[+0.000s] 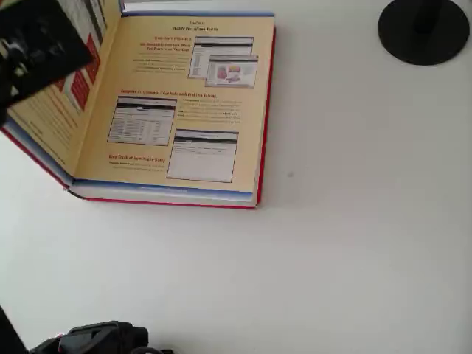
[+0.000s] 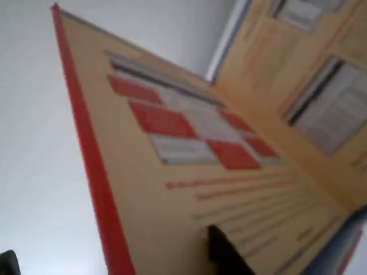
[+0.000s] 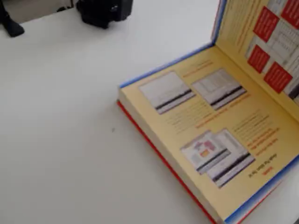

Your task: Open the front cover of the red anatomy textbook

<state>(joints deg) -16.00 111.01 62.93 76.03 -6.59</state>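
You have the textbook (image 1: 184,118) lying flat on the bench (image 1: 332,258), toward the upper left of the overhead view. Its front cover (image 1: 59,103) stands raised at an angle along the book's left side, hinged at the spine, with the inner page facing up beside it. The gripper (image 1: 37,48) sits over the cover's upper part. A round base (image 1: 424,29) rests well apart at the upper right.

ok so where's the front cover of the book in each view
Overhead view: the front cover stands raised at the upper left, partly behind a dark blurred shape.
Wrist view: it fills the middle, its red edge running down the left, red boxes on tan.
Fixed view: upper right corner, tilted up.
Shared landmark: the tan first page with screenshots, lying flat beside the cover.
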